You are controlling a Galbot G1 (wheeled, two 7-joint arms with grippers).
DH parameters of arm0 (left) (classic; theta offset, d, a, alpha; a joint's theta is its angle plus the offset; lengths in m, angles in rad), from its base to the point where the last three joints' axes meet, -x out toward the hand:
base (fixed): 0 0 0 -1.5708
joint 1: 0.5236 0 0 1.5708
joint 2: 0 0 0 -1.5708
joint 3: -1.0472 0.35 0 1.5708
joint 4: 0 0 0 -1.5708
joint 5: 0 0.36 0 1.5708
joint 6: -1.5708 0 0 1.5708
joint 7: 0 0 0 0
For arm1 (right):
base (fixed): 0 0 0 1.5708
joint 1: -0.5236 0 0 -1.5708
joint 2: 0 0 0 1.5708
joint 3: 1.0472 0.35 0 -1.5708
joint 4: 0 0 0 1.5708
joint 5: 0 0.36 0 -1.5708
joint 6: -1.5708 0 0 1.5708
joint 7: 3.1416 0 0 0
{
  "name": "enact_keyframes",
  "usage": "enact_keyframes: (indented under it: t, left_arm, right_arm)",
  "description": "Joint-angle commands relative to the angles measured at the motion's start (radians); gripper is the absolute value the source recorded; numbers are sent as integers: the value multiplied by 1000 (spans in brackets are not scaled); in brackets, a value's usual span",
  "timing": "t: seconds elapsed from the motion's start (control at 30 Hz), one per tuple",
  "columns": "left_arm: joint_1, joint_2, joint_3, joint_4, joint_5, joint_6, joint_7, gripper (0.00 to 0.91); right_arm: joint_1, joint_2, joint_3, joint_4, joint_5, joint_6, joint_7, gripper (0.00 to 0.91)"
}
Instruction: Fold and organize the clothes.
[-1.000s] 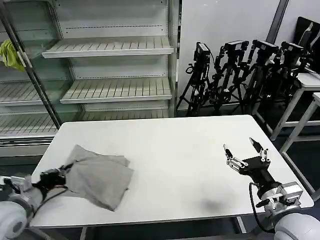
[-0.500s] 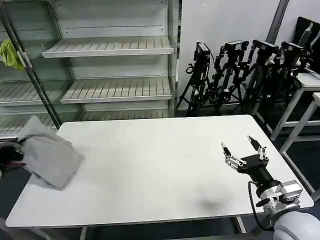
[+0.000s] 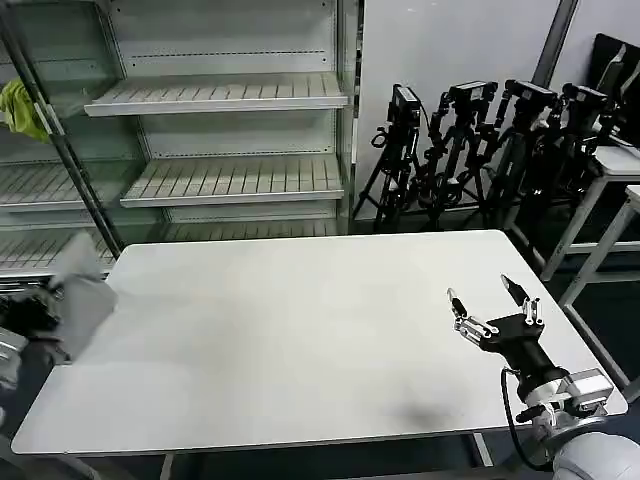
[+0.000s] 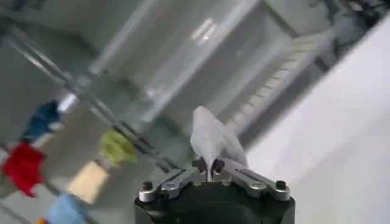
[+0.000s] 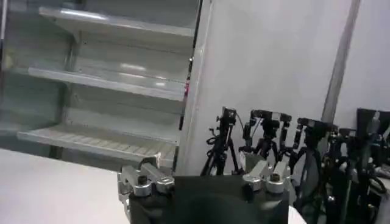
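Observation:
A folded light grey T-shirt (image 3: 82, 298) hangs just beyond the left edge of the white table (image 3: 320, 330), off its surface. My left gripper (image 3: 38, 314) is shut on a fold of it. In the left wrist view the grey cloth (image 4: 211, 136) rises in a peak out of the pinched jaws of the left gripper (image 4: 210, 164). My right gripper (image 3: 487, 292) hovers low over the table's right side, fingers spread open and holding nothing. The right wrist view shows that gripper's (image 5: 204, 178) two finger bases wide apart.
A metal shelf unit (image 3: 220, 95) stands behind the table, with a yellow-green rag (image 3: 18, 105) hanging at its far left. The rag (image 4: 117, 146) also appears in the left wrist view. Black camera tripods (image 3: 470, 150) and side tables (image 3: 620, 170) stand at back right.
My left gripper lifted the folded shirt off the table's front left and carried it leftward past the table's edge. The right gripper has barely moved.

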Motion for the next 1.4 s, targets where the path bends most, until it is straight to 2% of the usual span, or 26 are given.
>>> enact_keyframes:
  t: [0.03, 0.27, 0.33, 0.6, 0.73, 0.87, 0.9, 0.93, 0.97, 1.4]
  left_arm:
    - [-62, -143, 395, -28, 52, 10, 14, 50]
    - [-162, -147, 496, -92, -157, 66, -21, 50]
    - [-198, -155, 526, -121, -234, 103, -49, 50]
    - [-296, -185, 623, -158, -431, 159, -117, 50]
    - [-332, -200, 669, -171, -497, 165, -143, 50]
    - [-383, -220, 716, -155, -509, 128, -143, 50]
    - [-389, -223, 728, -146, -512, 101, -143, 131]
    - [-402, -229, 736, -141, -521, 86, -142, 484]
    - [-408, -233, 741, -137, -522, 75, -140, 907]
    - [-443, -244, 745, -185, -459, -153, -63, 907]
  right_arm:
    - [-37, -8, 35, 40, 4, -22, 25, 907]
    - [-108, 4, 93, 63, -2, -25, 26, 907]
    - [-118, 8, 96, 65, -6, -25, 26, 907]
    - [-152, 20, 95, 76, -29, -26, 29, 907]
    - [-178, 26, 93, 79, -44, -25, 28, 907]
    - [-193, 22, 91, 77, -55, -25, 27, 907]
    - [-195, 20, 90, 75, -56, -25, 27, 907]
    - [-195, 17, 90, 72, -56, -25, 28, 907]
    - [-195, 14, 88, 69, -56, -25, 28, 907]
    - [-93, -8, 31, -66, -46, -3, 33, 907]
